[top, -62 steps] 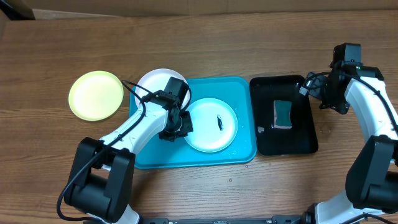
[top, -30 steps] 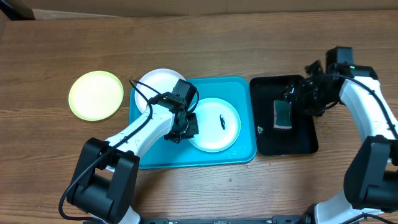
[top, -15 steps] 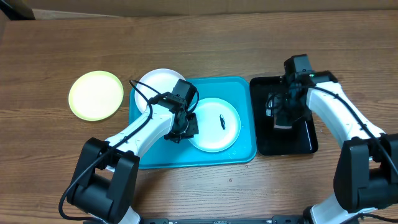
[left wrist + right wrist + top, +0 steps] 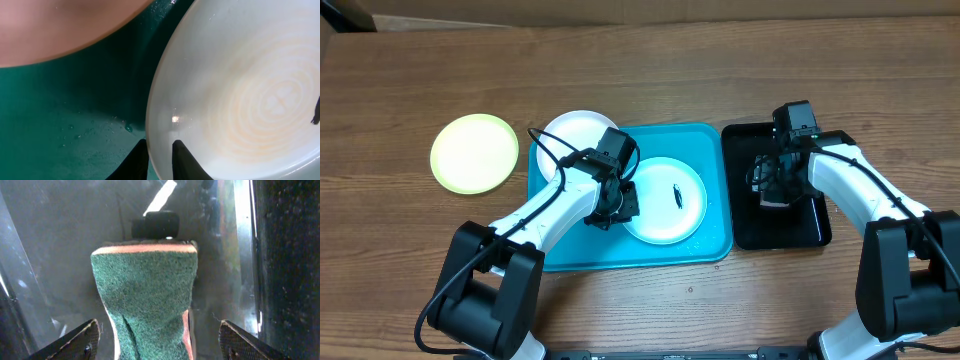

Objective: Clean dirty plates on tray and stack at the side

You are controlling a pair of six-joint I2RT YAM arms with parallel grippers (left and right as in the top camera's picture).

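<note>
the right fingers (image 4: 82, 342), out by the bench (image 4: 420, 60) edge moments ago, now hang wide astride the sponge (image 4: 145, 295) in the black tray (image 4: 745, 225). the left fingers (image 4: 136, 166) stay pinched on the rim of the smeared plate (image 4: 665, 218), which lies on the blue tray (image 4: 710, 150). the white plate (image 4: 570, 135) overlaps the tray's far-left corner. the yellow plate (image 4: 474, 152) lies apart on the bench.

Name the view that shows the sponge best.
Right wrist: the sponge sits mid-frame inside the open right hand. Overhead, the right arm hides most of it. Left wrist shows only plate and tray.
</note>
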